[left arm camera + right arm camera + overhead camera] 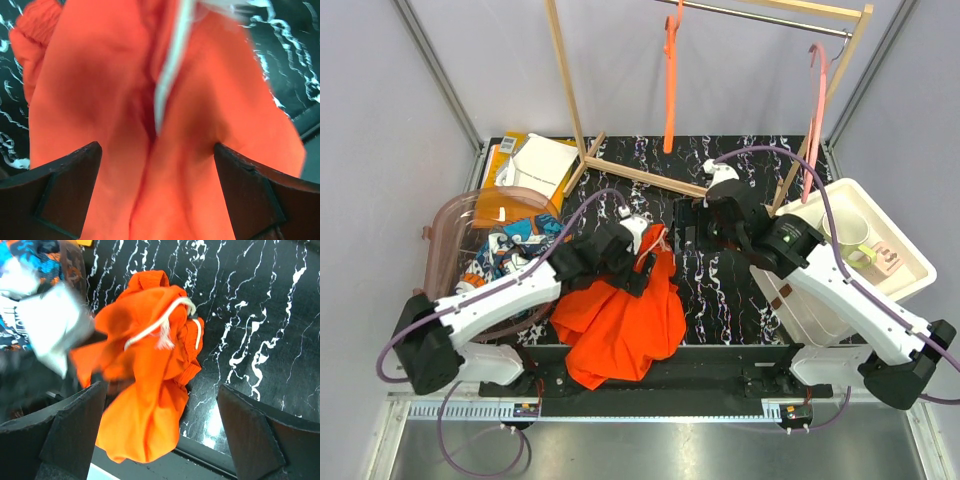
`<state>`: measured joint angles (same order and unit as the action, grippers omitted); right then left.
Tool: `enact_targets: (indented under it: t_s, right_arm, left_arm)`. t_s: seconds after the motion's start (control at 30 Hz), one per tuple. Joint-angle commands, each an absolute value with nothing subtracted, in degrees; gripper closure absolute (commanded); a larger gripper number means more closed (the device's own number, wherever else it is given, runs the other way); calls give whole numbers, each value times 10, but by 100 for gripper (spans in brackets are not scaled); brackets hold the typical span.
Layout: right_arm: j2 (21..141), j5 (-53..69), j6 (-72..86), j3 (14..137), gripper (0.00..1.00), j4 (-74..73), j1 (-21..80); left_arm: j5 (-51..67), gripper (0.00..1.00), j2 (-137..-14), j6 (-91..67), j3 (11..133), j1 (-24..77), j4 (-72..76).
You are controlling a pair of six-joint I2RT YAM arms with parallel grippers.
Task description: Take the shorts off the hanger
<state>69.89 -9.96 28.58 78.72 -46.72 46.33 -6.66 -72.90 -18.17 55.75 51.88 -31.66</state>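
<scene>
Stretched in from the near left corner with the left arm point(500, 292), low and slanting far and right, wrist point(600, 250) close to the middle of the scene. With the left gripper point(647, 266) wide open, dark fingers point(65, 185) far apart at the two lower corners of the wrist view, pointing down. Stretched in from the near right corner with the right arm point(840, 290), slanting far and left. With the right gripper point(692, 225) wide open too, fingers point(260, 435) far apart, just right of the left gripper, not touching it.
</scene>
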Motion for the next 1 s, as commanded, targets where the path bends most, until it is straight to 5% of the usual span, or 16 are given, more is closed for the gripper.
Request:
enact_targets:
  t_s: [0.0,0.1,0.2,0.43,0.53,0.97]
  right_arm:
    - [689,-103,293,772,0,-460,462]
    - [677,-109,292,755,0,-449,463]
    - [671,-112,293,742,0,-446,462]
    - [639,-122,297,721,0,-451,462]
    - [623,-134,300,718,0,-453,462]
    - [596,-152,302,722,0,-459,462]
  left_arm:
    - [68,1,-772,-164,553,467,-258]
    - [101,1,-824,-169,548,466,-229]
    - [115,11,-882,-181,543,467,-205]
    - [100,80,-884,-195,528,466,-166]
    - [84,98,-839,-194,541,457,-186]
    - [41,100,-565,-171,687,325,-315]
